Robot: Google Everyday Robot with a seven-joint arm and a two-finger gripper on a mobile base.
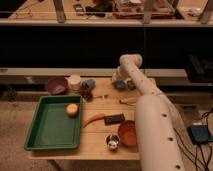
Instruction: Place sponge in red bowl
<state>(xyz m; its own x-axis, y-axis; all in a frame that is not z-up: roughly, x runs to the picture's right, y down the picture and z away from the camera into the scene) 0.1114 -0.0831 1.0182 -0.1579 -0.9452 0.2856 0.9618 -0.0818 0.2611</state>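
Sponge (120, 84) beside gripper (124, 82), red bowl (126, 134) upright

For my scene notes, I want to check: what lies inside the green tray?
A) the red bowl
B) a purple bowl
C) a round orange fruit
C: the round orange fruit sits in the green tray; the gripper is at the table's far side.

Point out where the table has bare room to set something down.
Bare: the green tray floor below the orange fruit; wood between tray and metal cup. Crowded: around the red bowl, and the far edge where the gripper sits at the sponge.
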